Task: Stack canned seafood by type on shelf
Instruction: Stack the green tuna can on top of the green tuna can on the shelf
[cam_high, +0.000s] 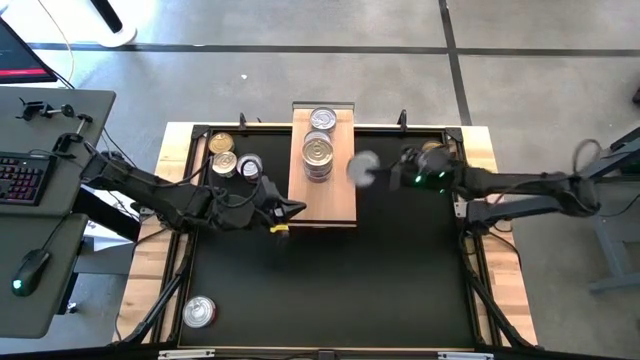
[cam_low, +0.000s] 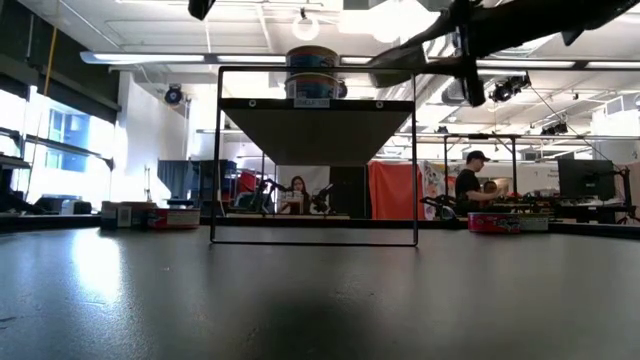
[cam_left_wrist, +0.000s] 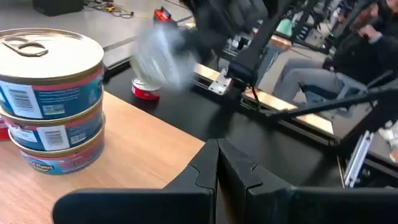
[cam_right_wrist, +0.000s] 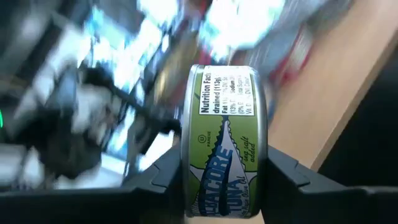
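High view: shelf (cam_high: 323, 180) is a light-wood plank w/ visible grain, long rectangle, raised above the black mat (cam_high: 330, 270). Two stacks of round flat tins on its far half: far stack (cam_high: 322, 120), near stack (cam_high: 318, 154). Right gripper (cam_high: 372, 170) is off the shelf's right edge, holding a blurred silver tin (cam_high: 362, 167). Left gripper (cam_high: 295, 209) is at the shelf's near-left corner. Three loose tins (cam_high: 232, 157) left of the shelf; one red-sided tin (cam_high: 199, 312) at near left, well apart. Near half of the mat is open.

Low view: shelf's underside (cam_low: 316, 134) sits raised on a thin black frame; a tin stack (cam_low: 312, 73) on top. People at benches beyond.

Left wrist view: left fingers (cam_left_wrist: 219, 169) pressed together, nothing between. Blue-label tin stack (cam_left_wrist: 53, 102), three high, on wood.

Right wrist view: right fingers (cam_right_wrist: 289, 177) clamp a green-label tuna tin (cam_right_wrist: 225, 143) on edge, beside the plank's edge.
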